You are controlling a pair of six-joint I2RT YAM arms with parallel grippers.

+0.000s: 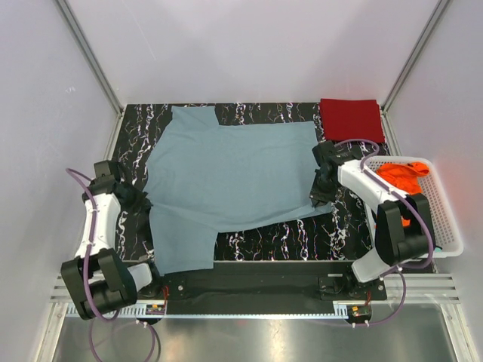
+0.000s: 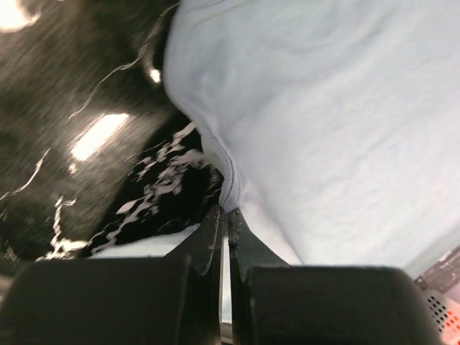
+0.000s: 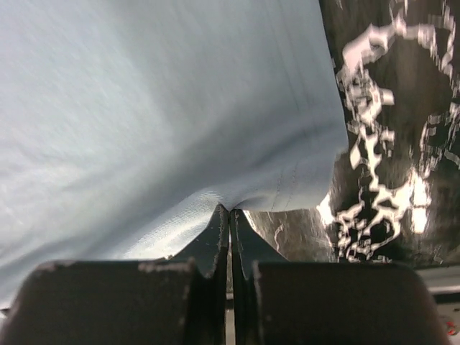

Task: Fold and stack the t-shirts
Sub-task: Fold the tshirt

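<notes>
A grey-blue t-shirt (image 1: pixel 234 177) lies spread across the black marbled table (image 1: pixel 287 237), one sleeve toward the back left, one toward the front left. My left gripper (image 1: pixel 143 202) is shut on its left edge (image 2: pixel 231 188). My right gripper (image 1: pixel 321 197) is shut on its right hem (image 3: pixel 237 194), which is pulled up into a small peak. A folded dark red t-shirt (image 1: pixel 351 119) lies at the back right corner. A bright orange t-shirt (image 1: pixel 400 177) sits crumpled in the white basket (image 1: pixel 445 226) at the right. The teal t-shirt is out of view.
The white slatted basket stands off the table's right edge beside my right arm. White walls with metal posts (image 1: pixel 90 53) enclose the table. A metal rail (image 1: pixel 249 309) runs along the near edge.
</notes>
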